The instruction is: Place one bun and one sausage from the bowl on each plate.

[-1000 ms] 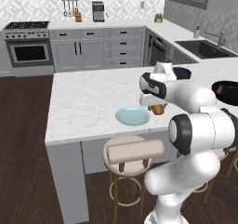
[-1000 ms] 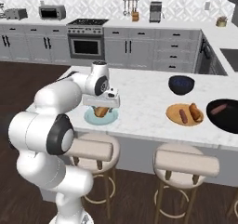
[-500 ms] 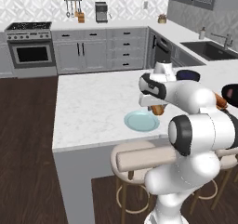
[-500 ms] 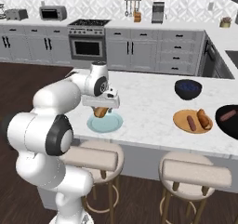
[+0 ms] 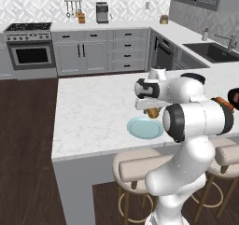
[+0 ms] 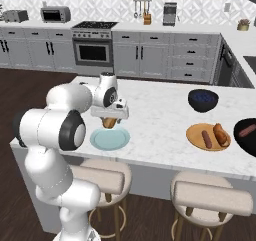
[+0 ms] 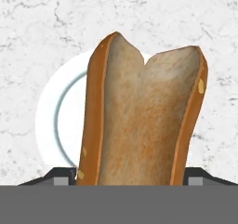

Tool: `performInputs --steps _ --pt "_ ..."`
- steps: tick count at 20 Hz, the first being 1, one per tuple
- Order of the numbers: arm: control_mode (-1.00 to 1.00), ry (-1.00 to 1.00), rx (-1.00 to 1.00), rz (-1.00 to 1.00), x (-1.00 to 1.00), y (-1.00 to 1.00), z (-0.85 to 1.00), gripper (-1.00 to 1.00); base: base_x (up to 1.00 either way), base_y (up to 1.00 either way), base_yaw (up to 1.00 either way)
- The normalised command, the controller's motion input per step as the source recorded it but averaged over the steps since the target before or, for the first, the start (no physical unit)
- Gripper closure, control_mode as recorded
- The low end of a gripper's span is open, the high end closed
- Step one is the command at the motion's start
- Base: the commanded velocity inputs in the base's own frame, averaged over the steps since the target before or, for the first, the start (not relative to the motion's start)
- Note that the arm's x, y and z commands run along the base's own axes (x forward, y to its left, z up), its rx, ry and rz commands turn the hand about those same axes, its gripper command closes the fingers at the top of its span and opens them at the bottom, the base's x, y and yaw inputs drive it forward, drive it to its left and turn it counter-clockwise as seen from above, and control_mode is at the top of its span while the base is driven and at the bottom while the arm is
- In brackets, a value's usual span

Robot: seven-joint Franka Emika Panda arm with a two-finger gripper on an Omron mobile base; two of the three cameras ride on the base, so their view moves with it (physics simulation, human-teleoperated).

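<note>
My gripper (image 5: 151,108) (image 6: 111,117) is shut on a split brown bun (image 5: 153,112) (image 6: 109,122) and holds it just above the pale blue-green plate (image 5: 140,128) (image 6: 102,140) near the counter's front edge. The hand view looks down past the gripper (image 7: 126,178) along the bun (image 7: 144,116) to that plate (image 7: 58,121), which has nothing on it. To the right, the orange-brown plate (image 6: 195,133) carries a sausage (image 6: 205,139) and a bun (image 6: 220,134). At the far right, the black bowl (image 6: 242,141) holds a sausage (image 6: 246,130).
A dark blue bowl (image 6: 202,99) stands behind the orange-brown plate. Padded stools (image 6: 102,180) (image 6: 212,197) line the island's near side. The white marble counter (image 5: 93,107) stretches free to the left and behind the pale plate.
Both base views have shifted, so the base has driven forward. The gripper, still holding the bun, now sits more squarely over the pale plate.
</note>
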Motion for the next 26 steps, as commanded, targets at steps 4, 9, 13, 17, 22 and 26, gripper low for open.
performInputs --steps 4,9,13,17,22,26 --pt "-1.00 0.07 0.01 0.00 0.49 -0.15 -0.88 1.00 0.00 0.00 0.00" --pt "-1.00 0.04 0.00 0.00 0.28 -0.13 -0.51 1.00 0.00 0.00 0.00" --pt "-1.00 0.00 0.00 0.00 -0.07 -0.07 -0.04 1.00 0.00 0.00 0.00" --pt "-1.00 -0.01 0.00 0.00 -0.48 -0.05 -0.09 1.00 0.00 0.00 0.00" --pt "-1.00 -0.01 0.00 0.00 -0.44 -0.01 -0.11 1.00 0.00 0.00 0.00" --pt "-1.00 0.00 0.00 0.00 -0.12 -0.01 -0.24 1.00 0.00 0.00 0.00"
